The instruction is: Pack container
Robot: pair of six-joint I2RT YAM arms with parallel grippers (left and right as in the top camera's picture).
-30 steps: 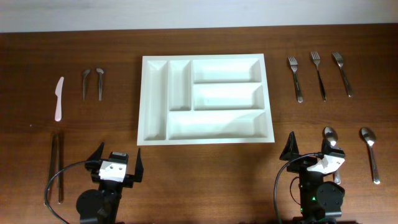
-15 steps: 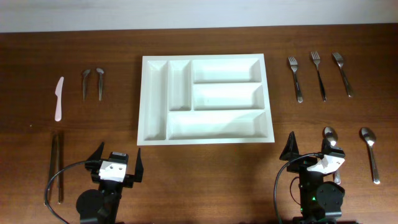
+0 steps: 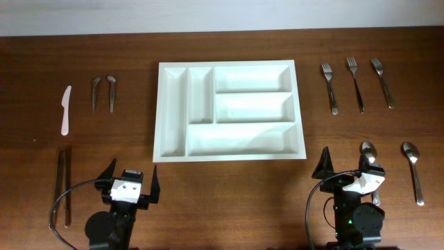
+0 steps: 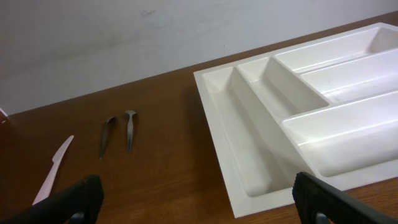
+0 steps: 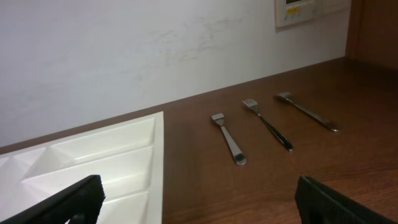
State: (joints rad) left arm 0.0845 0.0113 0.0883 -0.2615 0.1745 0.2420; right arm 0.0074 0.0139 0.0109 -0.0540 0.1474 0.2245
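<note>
The container (image 3: 174,151) is a large white cutlery tray with five empty compartments in the middle of the table; it also shows in the left wrist view (image 4: 224,149) and the right wrist view (image 5: 155,134). My left gripper (image 3: 130,182) is open and empty near the front edge, left of the tray. My right gripper (image 3: 345,167) is open and empty near the front edge, right of the tray. Three forks (image 3: 355,83) lie at the back right, and show in the right wrist view (image 5: 267,124). Two spoons (image 3: 411,156) lie at the right.
A white plastic knife (image 3: 65,110) and two small metal spoons (image 3: 103,92) lie at the left, also in the left wrist view (image 4: 118,130). Two dark sticks (image 3: 63,184) lie at the front left. A pale wall stands behind the table.
</note>
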